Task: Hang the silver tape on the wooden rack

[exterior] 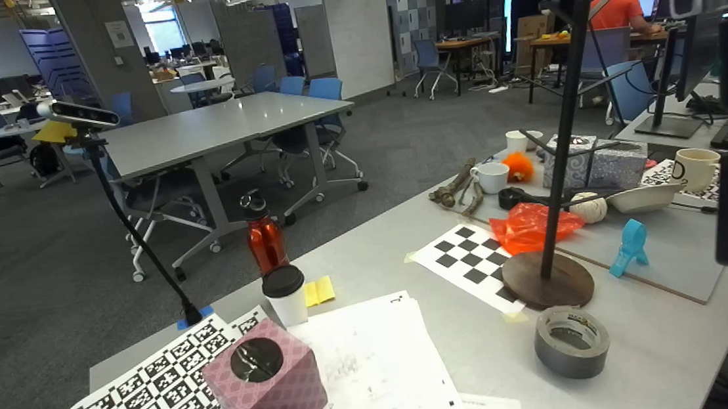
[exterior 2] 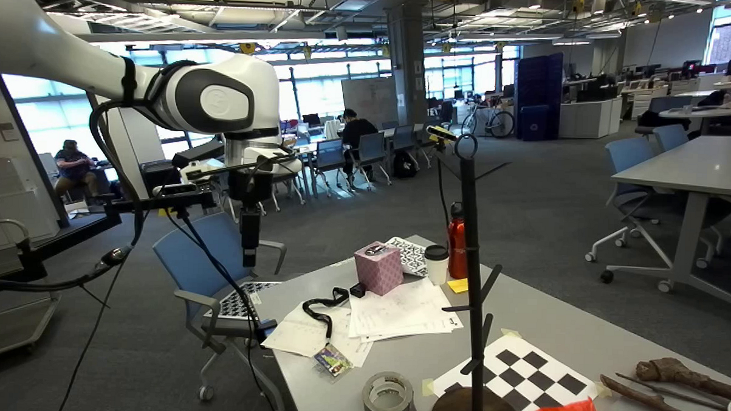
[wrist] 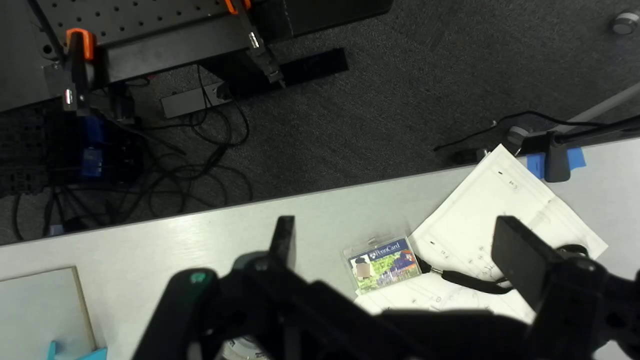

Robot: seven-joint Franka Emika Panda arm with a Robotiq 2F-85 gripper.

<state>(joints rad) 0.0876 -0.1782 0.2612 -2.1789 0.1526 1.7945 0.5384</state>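
Claw [wrist: 394, 235], qty 1: jaws spread wide, nil btwn; hangs well above the table [exterior: 665, 336], nr 1 edge. Silver tape [exterior: 568, 359], qty 1 roll: lying flat, hole up, btwn that edge & base of the wooden rack [exterior: 559, 177], just beside the latter. Rack: upright, pegs bare. Risks, my est.: claw dropping for tape could clip pole or base, cause tight spacing; tape gripped off-ctr. could hang crooked, miss peg, poss. tip rack.

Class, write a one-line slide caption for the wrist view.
Beyond the open pincer: ID card, papers and mostly hidden silver tape on a table.
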